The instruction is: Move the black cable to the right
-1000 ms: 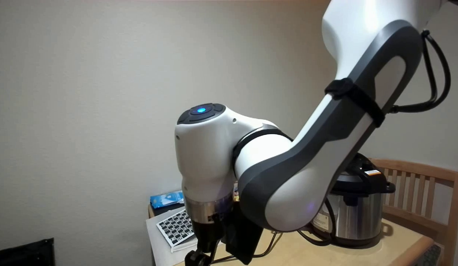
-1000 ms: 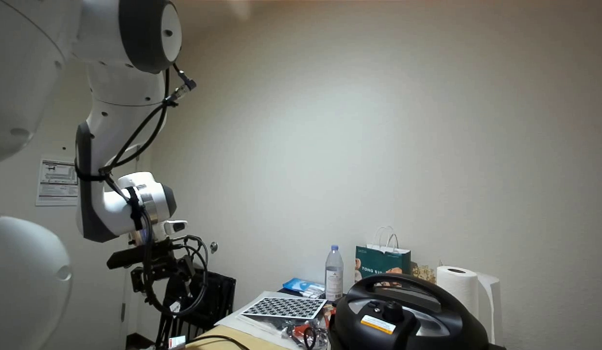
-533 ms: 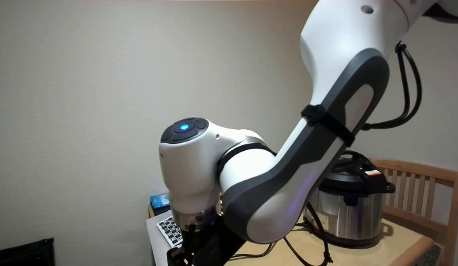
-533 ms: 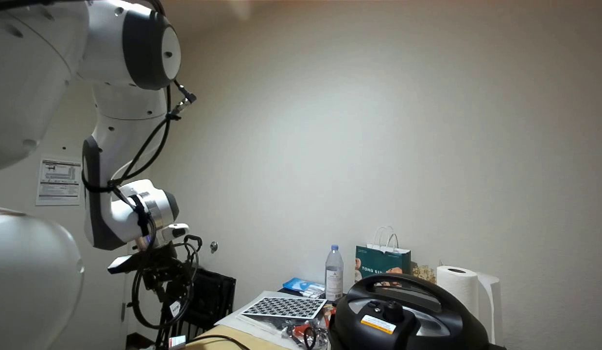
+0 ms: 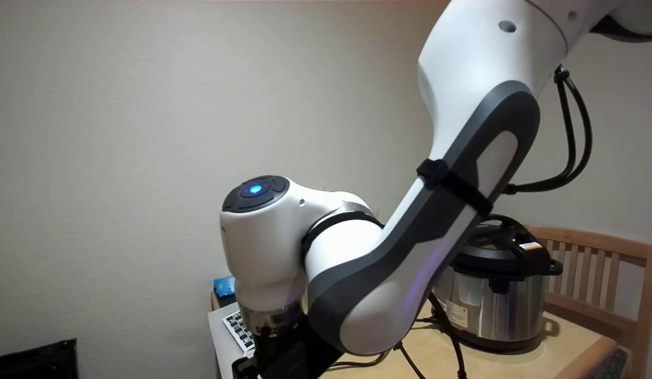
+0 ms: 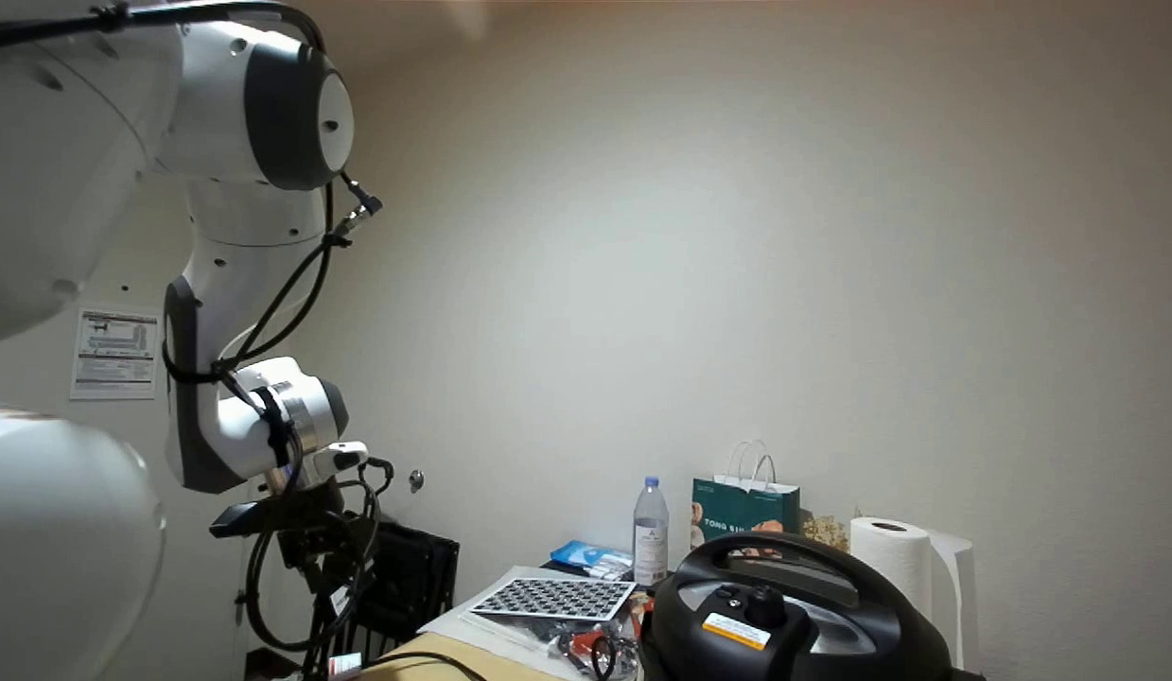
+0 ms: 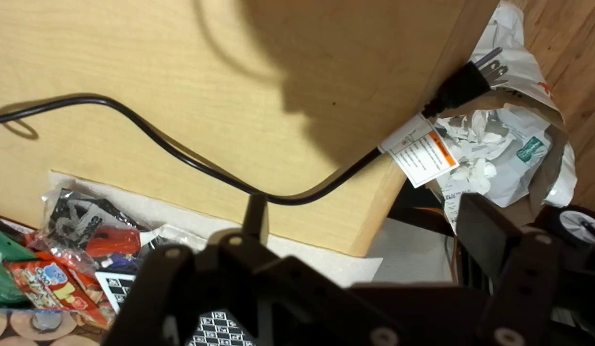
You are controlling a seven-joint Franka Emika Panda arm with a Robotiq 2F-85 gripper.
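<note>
The black cable [image 7: 215, 173] lies in a loose curve on the wooden table in the wrist view. Its plug [image 7: 463, 87], with a white tag [image 7: 424, 156] beside it, reaches over the table's edge. The cable also shows on the table in both exterior views [image 5: 360, 363] [image 6: 434, 656]. My gripper [image 7: 367, 204] is open, with nothing between its fingers. In the wrist view, its left fingertip overlaps the cable's bend; I cannot tell whether they touch. The right fingertip is past the table's edge. In the exterior views the fingertips are cut off or hidden behind hoses.
A silver-and-black cooker [image 5: 507, 305] stands on the table [image 5: 562, 342]. A checkered board [image 6: 557, 599], a bottle [image 6: 651, 539], a green bag [image 6: 744, 509] and snack packets [image 7: 52, 286] lie or stand near the wall side. A paper bag of waste [image 7: 499, 139] is beyond the table edge.
The arm and gripper have come down, and in an exterior view they have also moved left. The gripper now sits lower over the table. The cable on the table has not visibly moved.
</note>
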